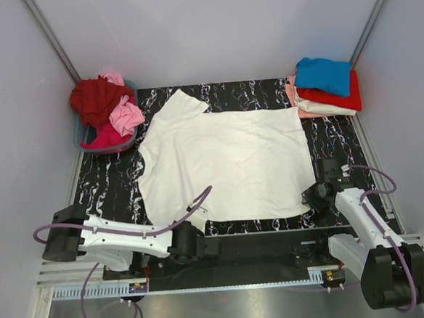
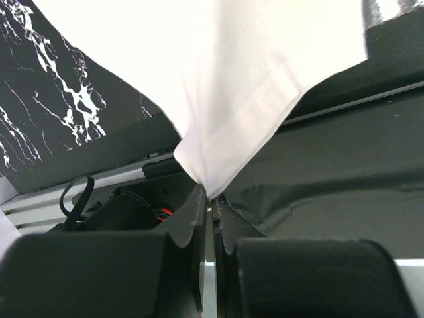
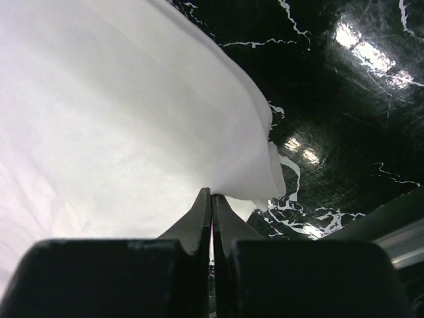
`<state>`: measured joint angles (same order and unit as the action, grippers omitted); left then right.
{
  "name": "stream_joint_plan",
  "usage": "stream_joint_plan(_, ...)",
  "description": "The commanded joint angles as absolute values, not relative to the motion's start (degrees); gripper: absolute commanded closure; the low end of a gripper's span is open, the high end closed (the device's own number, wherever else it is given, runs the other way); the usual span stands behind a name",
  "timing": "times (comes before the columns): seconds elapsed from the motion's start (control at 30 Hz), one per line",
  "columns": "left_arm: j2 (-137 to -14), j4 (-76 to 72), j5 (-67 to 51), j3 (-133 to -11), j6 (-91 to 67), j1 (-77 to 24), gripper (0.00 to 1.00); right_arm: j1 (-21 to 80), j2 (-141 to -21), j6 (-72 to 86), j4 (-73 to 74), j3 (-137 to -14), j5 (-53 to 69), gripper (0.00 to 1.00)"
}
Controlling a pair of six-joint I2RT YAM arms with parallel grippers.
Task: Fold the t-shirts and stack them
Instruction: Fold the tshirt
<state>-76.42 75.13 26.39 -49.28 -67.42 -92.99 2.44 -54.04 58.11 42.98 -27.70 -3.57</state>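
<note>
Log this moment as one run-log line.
white t-shirt spread flat | left gripper shut on near-left corner | right gripper shut on near-right corner | folded stack far right | unfolded shirts in basket

White tee (image 1: 227,161) flat, ctr.

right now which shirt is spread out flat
The white t-shirt in the middle of the table; the others are bunched in the bin at left or folded in the stack at right.
</note>
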Motion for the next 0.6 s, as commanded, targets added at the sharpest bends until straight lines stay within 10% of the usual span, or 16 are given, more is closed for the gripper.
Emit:
stream_joint_plan(0.0,-73.83,79.35,29.71,-53.43,-67.94,-92.9,0.94,2.28,-51.78,54.76,44.1,-32.07,-6.23,1.0)
stream_joint_plan(0.57,-68.64,71.99,33.85,-61.25,-45.37,-74.46,0.96,2.29,-52.9,50.37,47.55,-42.26,-8.17,1.0)
